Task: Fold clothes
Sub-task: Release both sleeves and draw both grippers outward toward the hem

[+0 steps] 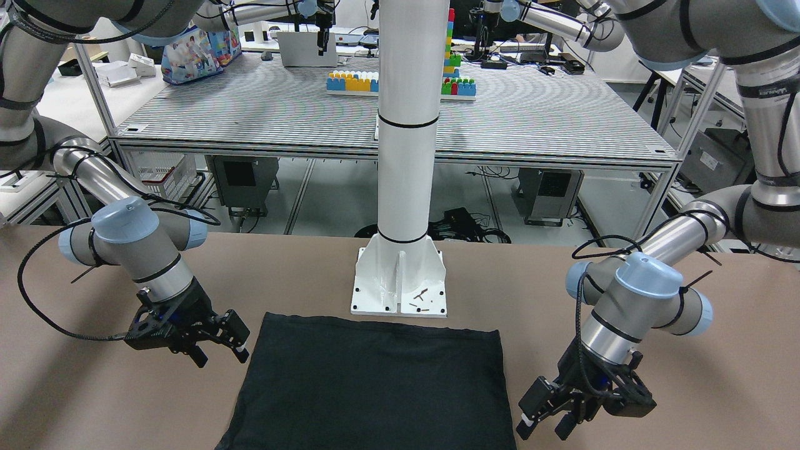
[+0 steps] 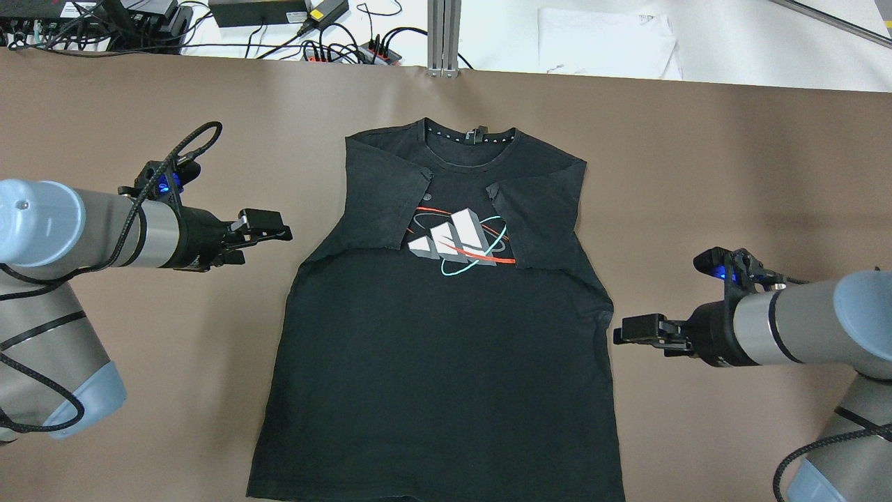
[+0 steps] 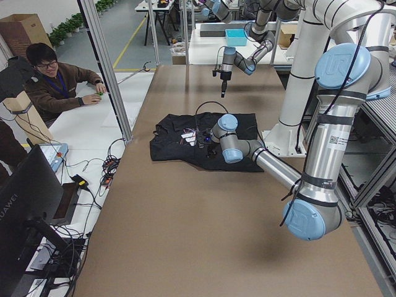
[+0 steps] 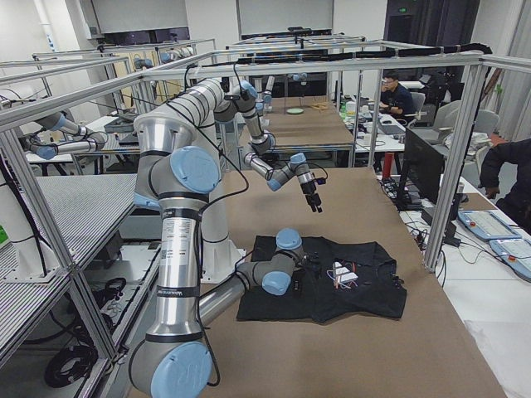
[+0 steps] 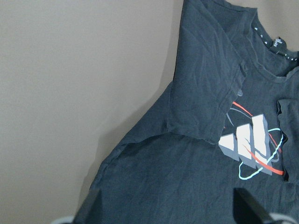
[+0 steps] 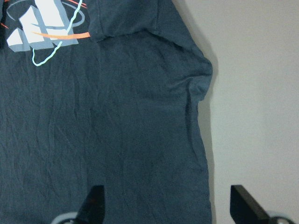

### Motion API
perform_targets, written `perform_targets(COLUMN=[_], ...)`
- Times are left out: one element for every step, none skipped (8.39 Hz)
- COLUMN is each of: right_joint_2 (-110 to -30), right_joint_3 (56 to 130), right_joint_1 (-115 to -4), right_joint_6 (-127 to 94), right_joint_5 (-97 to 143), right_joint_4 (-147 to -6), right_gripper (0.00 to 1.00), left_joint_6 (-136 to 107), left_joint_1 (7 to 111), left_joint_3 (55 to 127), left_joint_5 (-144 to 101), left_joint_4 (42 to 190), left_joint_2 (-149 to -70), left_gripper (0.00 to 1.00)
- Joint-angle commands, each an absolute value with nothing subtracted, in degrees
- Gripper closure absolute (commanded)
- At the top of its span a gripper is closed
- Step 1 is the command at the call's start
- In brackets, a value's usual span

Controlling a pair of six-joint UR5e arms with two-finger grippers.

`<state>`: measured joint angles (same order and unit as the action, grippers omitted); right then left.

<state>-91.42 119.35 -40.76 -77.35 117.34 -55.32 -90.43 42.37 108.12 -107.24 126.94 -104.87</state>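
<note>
The clothes are one black T-shirt (image 2: 439, 348) lying flat on the brown table (image 2: 732, 174), collar at the far side. Both sleeves are folded in over the chest, partly covering a white three-stripe logo (image 2: 453, 237) ringed in red and teal. My left gripper (image 2: 268, 233) hovers open just off the shirt's left edge, level with the folded sleeve. On the other side my right gripper (image 2: 627, 333) is open, almost at the shirt's right edge near the waist. Both wrist views look down on the shirt (image 5: 187, 154) (image 6: 117, 130) with their fingertips wide apart and nothing between them.
The robot's white column base (image 1: 400, 281) stands at the near table edge behind the shirt's hem. Cables and power strips (image 2: 334, 49) lie beyond the far edge. A person (image 3: 55, 80) sits at a desk off the table's far side.
</note>
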Motion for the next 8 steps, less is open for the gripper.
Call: perform_targets(right_joint_2=[-99.5, -99.7, -100.3, -100.0, -100.0, -99.8, -99.4, -99.6], right_joint_3=[116.2, 114.9, 114.8, 114.8, 114.5, 114.6, 114.6, 114.6], right_joint_1=[-37.5, -35.8, -33.9, -30.7, -27.0, -22.6, -19.1, -18.5], right_joint_6=[-79.1, -79.2, -80.4, -84.2, -85.1, -86.4, -88.8, -88.9], right_joint_5=[117.6, 117.4, 117.0, 114.9, 112.0, 107.9, 104.5, 104.0], right_joint_4=[-42.0, -39.8, -38.9, -38.3, -38.0, -37.9, -37.9, -37.9], right_gripper=[0.06, 0.06, 0.06, 0.06, 0.06, 0.06, 0.06, 0.06], left_joint_6=[-90.0, -90.0, -90.0, -90.1, -90.2, -90.2, -90.2, -90.3], left_joint_1=[38.3, 36.3, 35.3, 35.2, 35.1, 35.2, 35.0, 34.7], left_joint_3=[108.5, 108.6, 108.5, 108.7, 109.4, 109.5, 110.3, 111.2], left_joint_5=[-104.2, -102.6, -102.0, -101.9, -101.7, -101.3, -100.6, -100.5], left_joint_4=[127.4, 129.7, 131.1, 133.4, 134.5, 134.6, 134.7, 134.6], left_joint_2=[-103.0, -102.0, -100.2, -98.2, -97.0, -95.9, -94.8, -94.2], left_gripper=[0.00, 0.00, 0.00, 0.00, 0.00, 0.00, 0.00, 0.00])
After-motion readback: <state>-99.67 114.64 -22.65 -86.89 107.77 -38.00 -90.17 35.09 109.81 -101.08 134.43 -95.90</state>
